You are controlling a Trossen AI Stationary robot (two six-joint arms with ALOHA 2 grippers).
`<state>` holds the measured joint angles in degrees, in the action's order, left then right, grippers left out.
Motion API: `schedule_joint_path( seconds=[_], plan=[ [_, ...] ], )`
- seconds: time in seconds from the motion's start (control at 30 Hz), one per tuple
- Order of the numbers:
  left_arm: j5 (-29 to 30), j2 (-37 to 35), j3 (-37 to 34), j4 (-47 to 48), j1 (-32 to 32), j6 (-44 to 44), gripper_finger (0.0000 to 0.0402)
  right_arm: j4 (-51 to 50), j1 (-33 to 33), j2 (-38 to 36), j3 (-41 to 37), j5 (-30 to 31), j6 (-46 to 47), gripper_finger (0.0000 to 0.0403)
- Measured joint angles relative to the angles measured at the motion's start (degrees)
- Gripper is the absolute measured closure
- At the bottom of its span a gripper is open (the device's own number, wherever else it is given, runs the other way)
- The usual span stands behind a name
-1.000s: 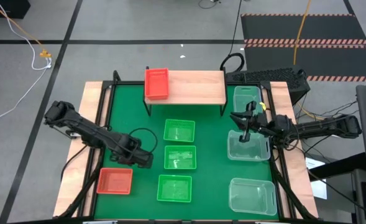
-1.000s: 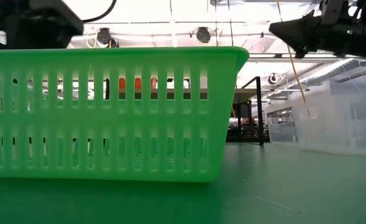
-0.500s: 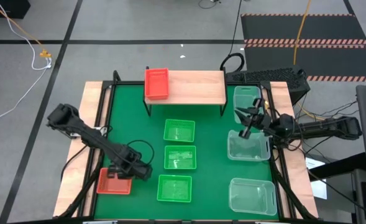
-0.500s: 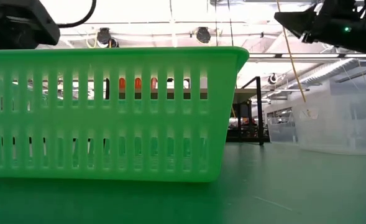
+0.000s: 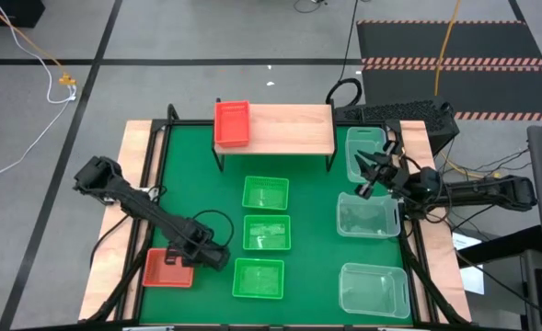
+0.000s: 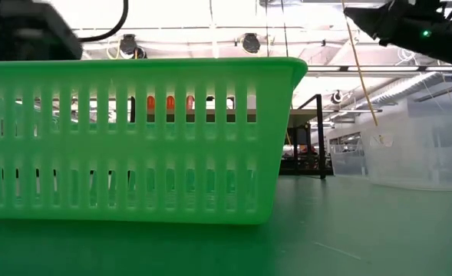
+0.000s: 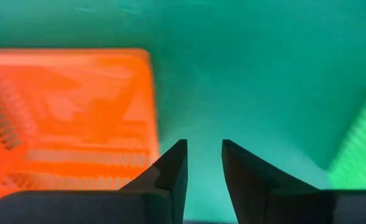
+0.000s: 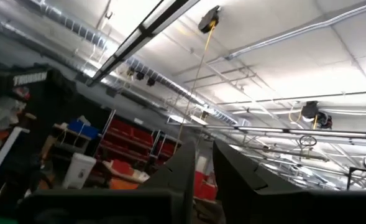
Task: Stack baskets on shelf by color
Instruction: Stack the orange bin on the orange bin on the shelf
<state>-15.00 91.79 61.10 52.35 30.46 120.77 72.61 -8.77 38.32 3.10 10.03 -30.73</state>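
Note:
A red basket (image 5: 232, 122) stands on the left end of the light-wood shelf (image 5: 289, 129). A second red basket (image 5: 165, 268) (image 7: 64, 118) sits on the green mat at the near left. My left gripper (image 5: 204, 259) (image 7: 204, 149) hangs just past its right wall, over bare mat. Its fingers are narrowly open, with nothing between them. Three green baskets (image 5: 266, 194) (image 5: 267, 232) (image 5: 258, 278) form a column mid-table. Three clear baskets (image 5: 366, 150) (image 5: 367, 219) (image 5: 374, 288) line the right side. My right gripper (image 5: 369, 172) (image 8: 204, 155) is raised between the two far clear ones and tipped toward the ceiling. It is slightly open and holds nothing.
The shelf's middle and right part are bare wood. The nearest green basket (image 6: 133, 138) fills most of the low view. Wooden borders (image 5: 138, 147) frame the mat on the left and right. A dark box (image 5: 409, 115) sits past the far right corner.
My left gripper has moved toward the table's near edge and come down beside the near-left red basket's right wall. My right gripper has drawn away from the middle clear basket toward the far edge and risen. The baskets have stayed where they were.

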Motion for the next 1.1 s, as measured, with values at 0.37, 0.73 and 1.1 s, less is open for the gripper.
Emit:
schedule_joint_path(
  seconds=[0.37, 0.73, 1.1],
  plan=[
    [0.28, -0.99, 1.39, 5.12, 3.25, 0.01, 0.0276, -0.89, -0.67, 2.41, 0.65, -2.81, 1.37, 0.0353],
    [7.43, -0.70, 0.21, 7.81, 4.54, -0.04, 0.0235, 0.49, -0.67, 2.55, 0.80, -2.81, 1.34, 0.0353],
    [6.06, -0.67, -7.26, -4.69, 3.86, -8.85, 0.0327, 0.49, -0.68, 2.73, 0.89, -2.81, 1.34, 0.0353]
  ],
)
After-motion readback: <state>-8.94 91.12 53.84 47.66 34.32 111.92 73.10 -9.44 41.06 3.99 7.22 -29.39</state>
